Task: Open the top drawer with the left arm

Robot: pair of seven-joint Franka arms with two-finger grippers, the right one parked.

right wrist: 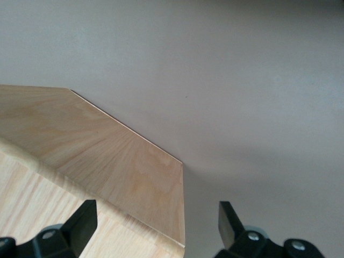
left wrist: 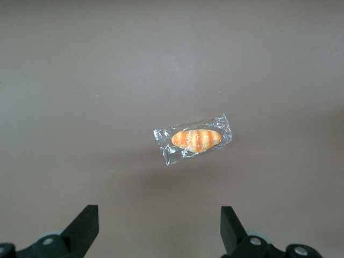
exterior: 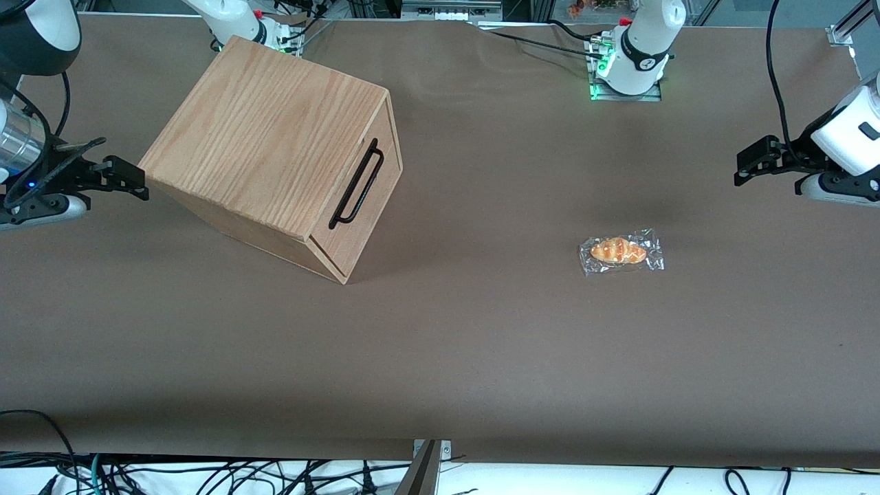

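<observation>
A: Surface?

B: Matte brown table covering (exterior: 481, 344), smooth, with faint creases.

A: Where is the task's object?

B: The large oak-grain box cabinet (exterior: 268, 148) sits toward the parked arm's end of the table, turned at an angle. Its wide top panel shows strong straight grain. The shallow light-wood top drawer (exterior: 364, 199) is on the angled face, flush with the carcass, closed. A long black metal bar handle (exterior: 356, 184) runs along its front, slim, with bent ends.

A: Working arm?

B: The glossy white left arm (exterior: 852, 130), with dark joint caps, hangs over the working arm's end of the table, well apart from the cabinet. Its small black gripper (exterior: 746, 168) is above bare cloth, touching nothing.

A: Finger state?

B: Spread wide in the left wrist view; two black wedge-shaped fingertips (left wrist: 83, 226) stand apart with nothing between them.

A: Anything else on the table?

B: An orange striped bread roll in a crinkled clear plastic wrapper (exterior: 621, 251), oval, lying flat between the cabinet and the gripper, nearer the gripper. The wrist camera looks straight down on it (left wrist: 196, 139).
</observation>
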